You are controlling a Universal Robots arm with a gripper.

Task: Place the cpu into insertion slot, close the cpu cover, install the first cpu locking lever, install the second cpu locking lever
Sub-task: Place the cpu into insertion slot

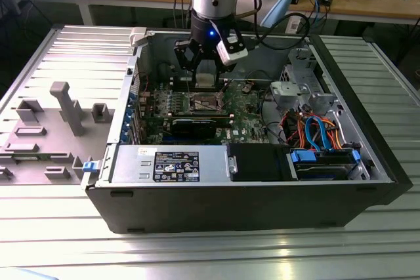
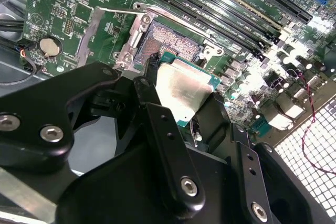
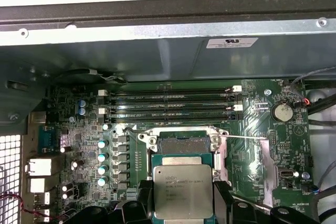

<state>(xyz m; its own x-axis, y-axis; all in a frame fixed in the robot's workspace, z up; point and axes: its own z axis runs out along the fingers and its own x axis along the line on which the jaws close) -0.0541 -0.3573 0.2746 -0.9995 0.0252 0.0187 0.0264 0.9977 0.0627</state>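
silver-grey cpu, brownish-gold insertion slot, green circuit board.

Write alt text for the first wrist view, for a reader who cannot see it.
A silver-topped processor chip is gripped between the black jaws of the gripper, short of the open socket on a green circuit board. Black memory slots and the grey case wall lie beyond.

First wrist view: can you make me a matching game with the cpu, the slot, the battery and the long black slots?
Things:
1. cpu
2. slot
3. battery
4. card slots

States:
A. round and silver
B. uncovered, brownish contacts showing
C. held in the end effector
D. long, black, lying side by side

Pairs: 1-C, 2-B, 3-A, 4-D
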